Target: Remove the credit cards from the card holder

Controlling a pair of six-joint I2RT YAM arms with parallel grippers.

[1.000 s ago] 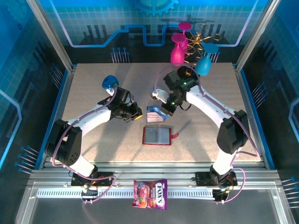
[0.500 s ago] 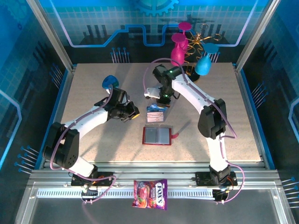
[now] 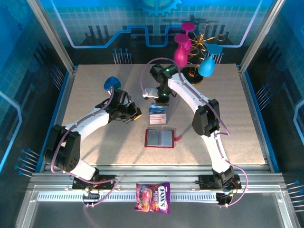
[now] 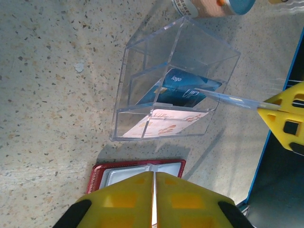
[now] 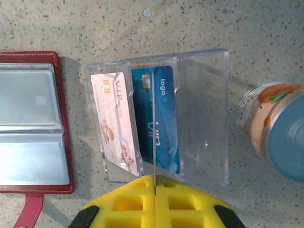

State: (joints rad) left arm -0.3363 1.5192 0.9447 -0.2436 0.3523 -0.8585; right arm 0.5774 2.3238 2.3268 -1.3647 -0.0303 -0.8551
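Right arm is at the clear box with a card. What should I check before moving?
1. Right gripper jaws shut on thin plastic card, edge-on: ok.
2. Held card lined up with a free slot of clear plastic box: cannot tell.
3. Pink-white VIP card and blue logo card standing inside box: ok.
4. Red leather-like card holder lying open, visible grey pockets empty: ok.
5. Left gripper jaws slightly open, holding nothing: ok.
6. Printed can with blue lid beside box, clearance: cannot tell.

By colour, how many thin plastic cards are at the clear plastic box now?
Pinkish-white plastic VIP card: 1
Blue plastic logo card: 1
Edge-on card, colour unclear, gripped by right end effector: 1
Total: 3
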